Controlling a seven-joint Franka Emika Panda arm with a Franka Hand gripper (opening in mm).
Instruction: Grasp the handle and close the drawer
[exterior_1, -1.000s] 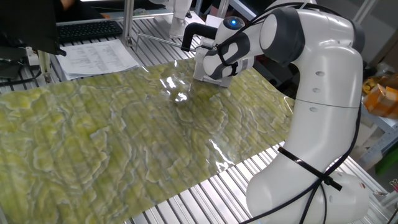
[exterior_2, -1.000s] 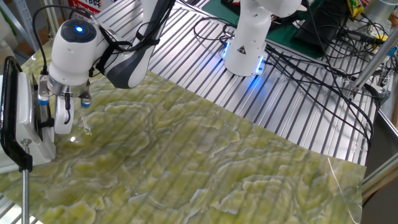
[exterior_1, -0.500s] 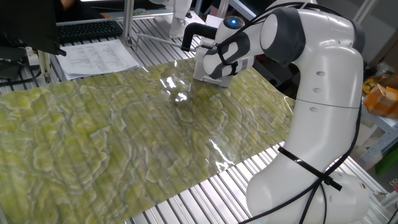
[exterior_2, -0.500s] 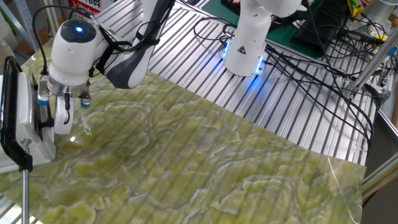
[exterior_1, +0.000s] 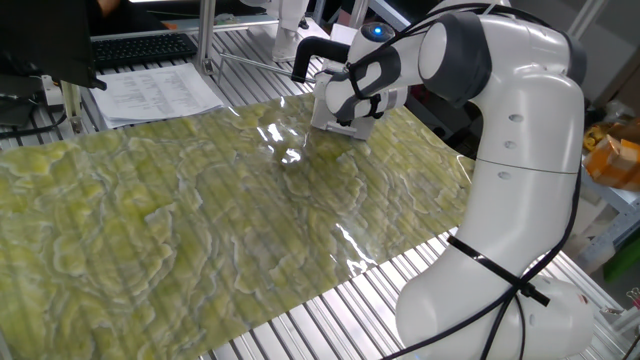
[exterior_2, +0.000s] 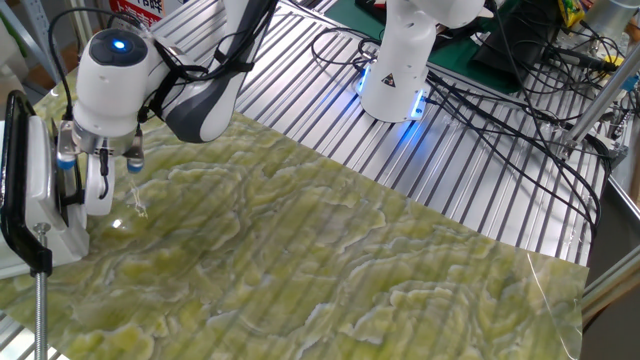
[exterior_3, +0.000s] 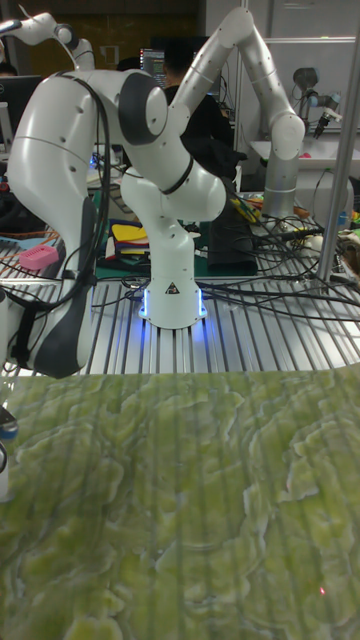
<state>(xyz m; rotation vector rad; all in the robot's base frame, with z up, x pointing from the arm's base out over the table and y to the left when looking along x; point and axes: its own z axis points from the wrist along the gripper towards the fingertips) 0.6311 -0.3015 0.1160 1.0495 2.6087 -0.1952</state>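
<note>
The drawer (exterior_2: 42, 215) is a small white box at the far left edge of the green mat; in one fixed view only a white corner of the drawer (exterior_1: 324, 122) shows below the robot's hand. My gripper (exterior_2: 86, 188) points nearly straight down beside its front panel, fingers right against it. The handle is hidden behind the fingers in every view. From the opposite side the gripper (exterior_1: 338, 108) is covered by its own white wrist. How the fingers stand around the knob does not show.
A black clamp on a metal rod (exterior_2: 17, 200) stands just beside the drawer. Papers (exterior_1: 150, 95) and a keyboard (exterior_1: 140, 47) lie beyond the green marbled mat (exterior_1: 200, 220). A second robot's base (exterior_2: 394, 75) and cables (exterior_2: 500, 95) sit on the slatted table.
The wrist has shifted slightly toward the drawer, leftward in the other fixed view. Nothing else has moved.
</note>
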